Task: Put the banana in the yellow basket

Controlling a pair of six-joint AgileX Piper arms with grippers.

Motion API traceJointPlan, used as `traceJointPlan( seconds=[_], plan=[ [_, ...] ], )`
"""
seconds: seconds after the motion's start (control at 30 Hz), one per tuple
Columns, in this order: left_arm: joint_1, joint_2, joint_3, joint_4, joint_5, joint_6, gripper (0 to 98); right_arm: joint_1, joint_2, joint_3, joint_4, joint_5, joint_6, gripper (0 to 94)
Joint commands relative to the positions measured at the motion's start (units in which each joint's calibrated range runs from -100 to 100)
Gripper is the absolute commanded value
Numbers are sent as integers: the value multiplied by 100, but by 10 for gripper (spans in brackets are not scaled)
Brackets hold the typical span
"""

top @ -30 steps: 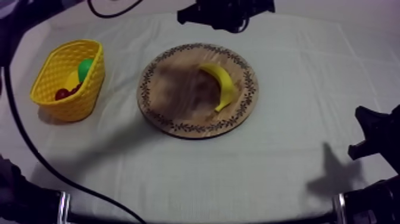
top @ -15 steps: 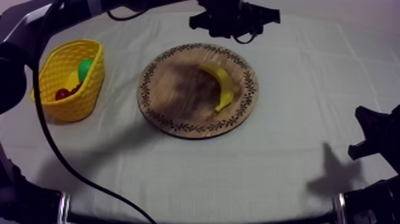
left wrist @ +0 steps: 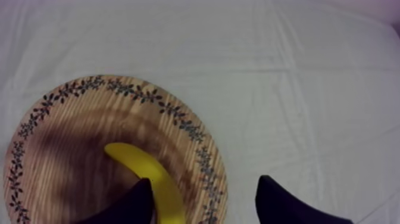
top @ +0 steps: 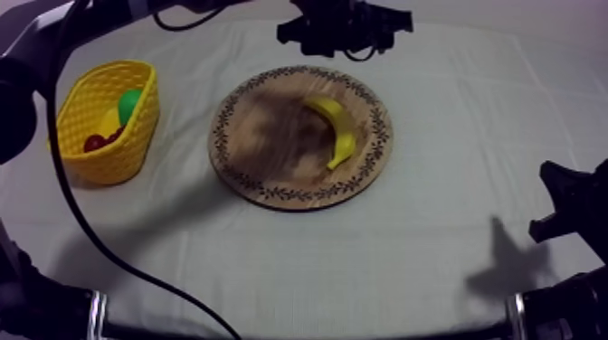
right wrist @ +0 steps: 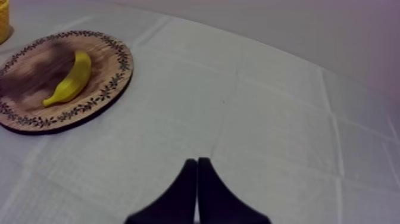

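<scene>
The yellow banana [top: 337, 129] lies curved on the right half of the round wooden board [top: 262, 136], mid-table. My left gripper [top: 344, 23] hangs over the board's far rim. In the left wrist view its fingers stand apart and open [left wrist: 205, 180] well above the banana [left wrist: 156, 179], one finger [left wrist: 134, 205] beside the fruit, the other past the board [left wrist: 65, 149] over the cloth. Nothing is between them. The yellow basket [top: 118, 163] stands at the table's left. My right gripper [top: 565, 203] rests low at the right, its fingers together as a wedge [right wrist: 196, 164].
The basket holds a green fruit [top: 131, 104], a small red fruit [top: 93, 142] and something yellow. The right wrist view takes in the banana [right wrist: 70, 77] on the board [right wrist: 113, 77] far off, with bare cloth between.
My left arm has swung into sight along the upper left, and its gripper has shifted slightly over the board's far rim. The banana and the right arm have not moved.
</scene>
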Motion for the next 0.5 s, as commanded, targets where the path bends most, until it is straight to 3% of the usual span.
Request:
traceJointPlan(
  seconds=[0.0,0.2,0.47],
  plan=[
    [-3,29,48,58,69,-14,660,0,0,-3,2,-3,0,3],
    [-36,310,38,331,501,-19,660,0,0,-3,2,-3,0,3],
    [-170,826,-199,509,740,119,641,0,0,-3,2,-3,0,3]
  ],
)
